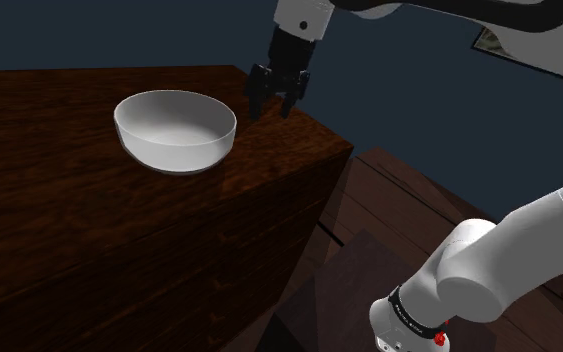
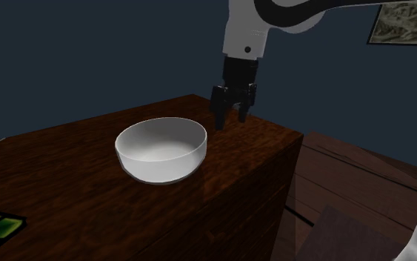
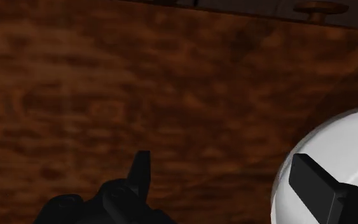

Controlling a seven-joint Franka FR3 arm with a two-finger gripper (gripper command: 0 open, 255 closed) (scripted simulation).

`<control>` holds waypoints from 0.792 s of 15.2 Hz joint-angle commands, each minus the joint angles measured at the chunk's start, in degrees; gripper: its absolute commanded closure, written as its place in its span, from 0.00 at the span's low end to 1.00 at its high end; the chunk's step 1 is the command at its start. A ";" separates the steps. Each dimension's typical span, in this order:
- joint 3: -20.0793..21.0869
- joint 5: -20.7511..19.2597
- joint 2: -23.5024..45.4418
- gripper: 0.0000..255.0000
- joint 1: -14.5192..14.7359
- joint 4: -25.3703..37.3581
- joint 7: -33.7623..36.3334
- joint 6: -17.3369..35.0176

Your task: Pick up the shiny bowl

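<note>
We saw the white bowl (image 1: 176,130) standing upright on the dark wooden tabletop (image 1: 59,240) near its corner, while the black claw (image 1: 270,110) hung just beside its rim, fingers (image 3: 314,184) spread wide and holding nothing.

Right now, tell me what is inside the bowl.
Nothing: the white bowl shows a bare inside in both exterior views. Its near inner wall is hidden behind the rim.
</note>
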 commanded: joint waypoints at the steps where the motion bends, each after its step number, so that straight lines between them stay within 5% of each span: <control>1: 1.34 -0.80 4.33 0.00 0.43 5.22 2.13 -0.66; 6: 4.49 -4.15 15.78 0.00 2.55 20.07 7.89 -3.73; 12: 4.31 -3.67 14.47 0.00 2.47 13.83 7.19 1.22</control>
